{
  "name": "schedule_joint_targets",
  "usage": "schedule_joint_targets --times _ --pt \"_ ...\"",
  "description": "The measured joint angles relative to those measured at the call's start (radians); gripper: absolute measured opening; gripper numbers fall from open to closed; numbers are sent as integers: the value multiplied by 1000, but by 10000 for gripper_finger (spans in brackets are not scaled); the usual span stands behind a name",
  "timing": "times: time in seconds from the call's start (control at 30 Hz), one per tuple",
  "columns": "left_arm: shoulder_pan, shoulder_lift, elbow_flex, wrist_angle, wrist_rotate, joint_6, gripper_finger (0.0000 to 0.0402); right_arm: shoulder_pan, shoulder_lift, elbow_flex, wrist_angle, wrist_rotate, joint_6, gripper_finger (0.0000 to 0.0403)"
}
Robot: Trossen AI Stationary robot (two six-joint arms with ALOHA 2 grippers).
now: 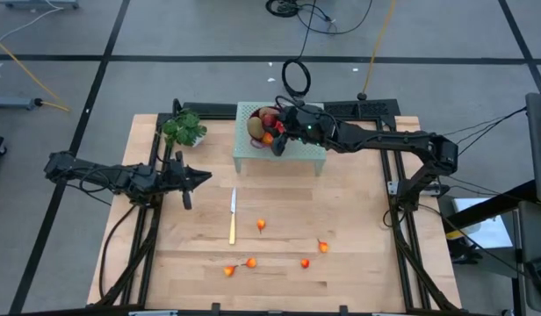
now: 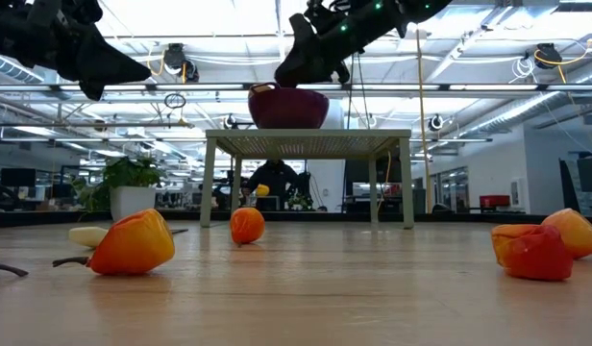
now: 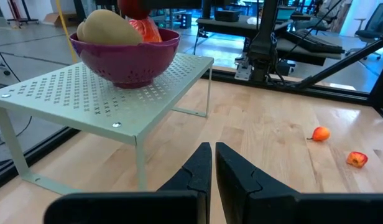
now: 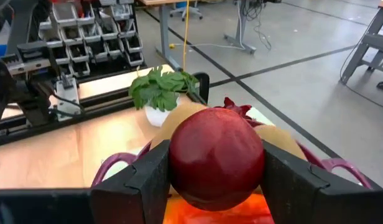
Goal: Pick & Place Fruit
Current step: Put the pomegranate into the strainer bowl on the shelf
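A purple bowl [image 3: 129, 62] stands on a pale green perforated rack [image 1: 292, 156] at the table's far side. It holds tan kiwi-like ovals [image 3: 104, 28] and a red-orange fruit [image 3: 146, 30]. My right gripper [image 4: 216, 168] is over the bowl, shut on a dark red ball [image 4: 216, 155]. Several tiny orange-red fruits [image 1: 261, 226] [image 1: 323, 247] [image 1: 250, 262] lie on the near half of the table. My left gripper [image 3: 213, 168] is shut and hovers left of the rack, above the table [image 1: 200, 179]. My right gripper pinches the dark red ball at its two opposite sides [image 4: 176, 163] between both fingers [image 4: 148, 177]. The fingers slant down from the table's right. The ball sits just over the red-orange fruit [image 4: 216, 211] in the bowl; I cannot tell whether it touches it.
A yellow-handled knife [image 1: 233, 216] lies at mid-table, pointing near to far. A green leafy plant in a white pot [image 1: 184, 129] stands at the far left, beside the rack. Bare wood lies on the table's right half [image 1: 358, 211].
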Motion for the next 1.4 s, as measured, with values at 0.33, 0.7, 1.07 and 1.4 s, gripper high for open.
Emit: schedule_joint_targets --times 0.33,0.7,1.07,1.4 --pt "0 0 0 0 0 0 21 0 -2 -1 -44 -25 0 201" --pt "0 0 0 0 0 -1 21 -1 -1 -1 -44 -52 0 202" --pt "0 0 0 0 0 -1 21 -1 -1 -1 -51 -52 0 228" --pt "0 0 0 -1 0 -2 21 -1 -1 -1 -92 -52 0 234"
